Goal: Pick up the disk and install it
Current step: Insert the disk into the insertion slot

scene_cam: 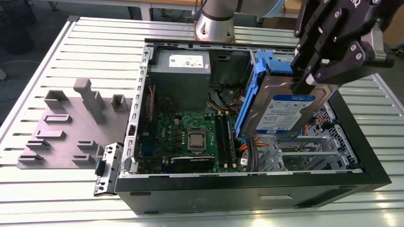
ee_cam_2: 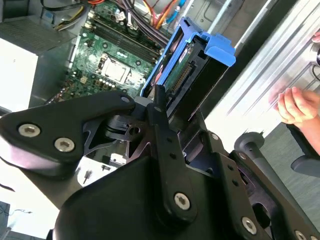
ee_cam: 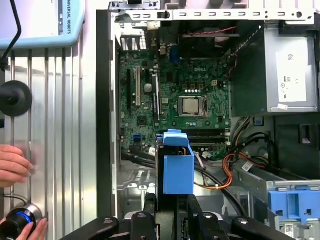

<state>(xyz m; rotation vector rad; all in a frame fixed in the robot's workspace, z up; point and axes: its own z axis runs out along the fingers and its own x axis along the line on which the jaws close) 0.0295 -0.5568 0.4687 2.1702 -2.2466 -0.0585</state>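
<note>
Above the open computer case [scene_cam: 252, 189], my claw [scene_cam: 306, 84] is clamped on the upper edge of the disk [scene_cam: 284, 113], which hangs nearly upright beside the motherboard [scene_cam: 189, 137], its lower end seemingly inside the case.

A white-and-blue label [scene_cam: 287, 113] is carried on the face of the disk [scene_cam: 268, 94] in the exterior view; its lines of print are too small to be read. A white sticker [ee_cam: 291, 75] with dark print and round marks is fixed to the power supply [ee_cam: 250, 70], and it too cannot be read. Short white lettering [ee_cam: 201, 73] is printed on the motherboard [ee_cam: 170, 100], just beside the processor [ee_cam: 192, 106]. Dark lettering is run lengthwise along a pale blue band [ee_cam: 50, 22]. A white label [ee_cam: 296, 230] with fine print is seen below a blue unit [ee_cam: 292, 200].
</note>
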